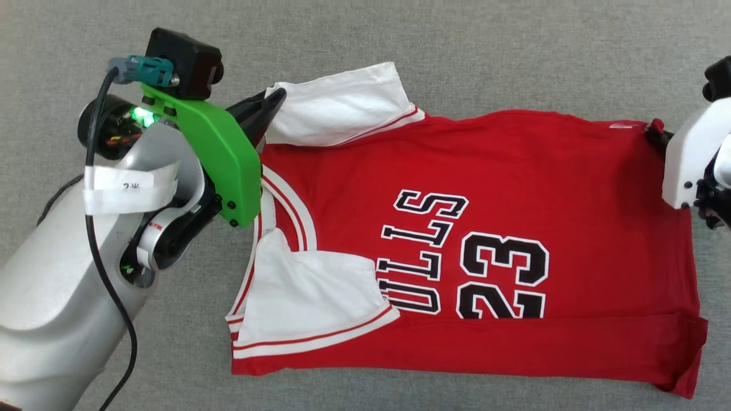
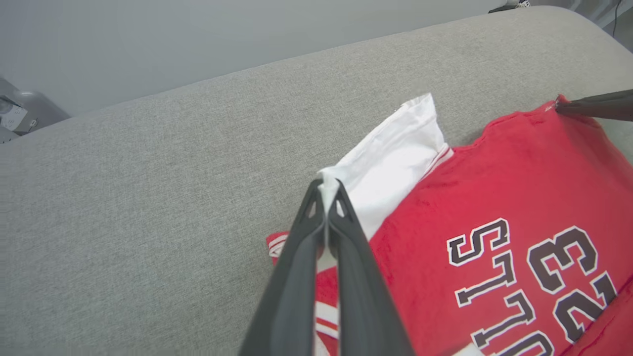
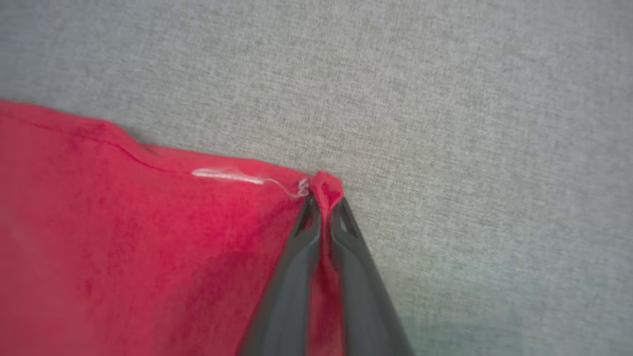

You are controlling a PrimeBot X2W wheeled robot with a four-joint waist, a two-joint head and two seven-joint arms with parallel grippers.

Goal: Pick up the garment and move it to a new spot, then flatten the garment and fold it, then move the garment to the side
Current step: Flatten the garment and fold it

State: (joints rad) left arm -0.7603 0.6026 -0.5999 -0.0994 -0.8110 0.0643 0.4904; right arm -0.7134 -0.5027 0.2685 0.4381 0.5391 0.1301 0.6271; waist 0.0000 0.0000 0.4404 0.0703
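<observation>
The garment (image 1: 514,182) is a red jersey with white sleeves and black "BULLS 23" lettering, lying front up on the grey fabric surface, neck to the left. Its near edge is folded over, and the near sleeve lies folded onto the chest. My left gripper (image 1: 275,98) is shut on the corner of the far white sleeve (image 2: 390,163), its fingertips (image 2: 316,198) pinching the cloth. My right gripper (image 3: 324,200) is shut on the far hem corner of the garment (image 3: 123,237), red cloth bunched between its fingers; in the head view it sits at the right edge (image 1: 657,130).
The grey fabric surface (image 1: 485,51) spreads all around the jersey, with room beyond it and to the left. Its rounded far edge (image 2: 198,84) meets a pale wall in the left wrist view. My left forearm (image 1: 57,297) and its black cable cross the lower left.
</observation>
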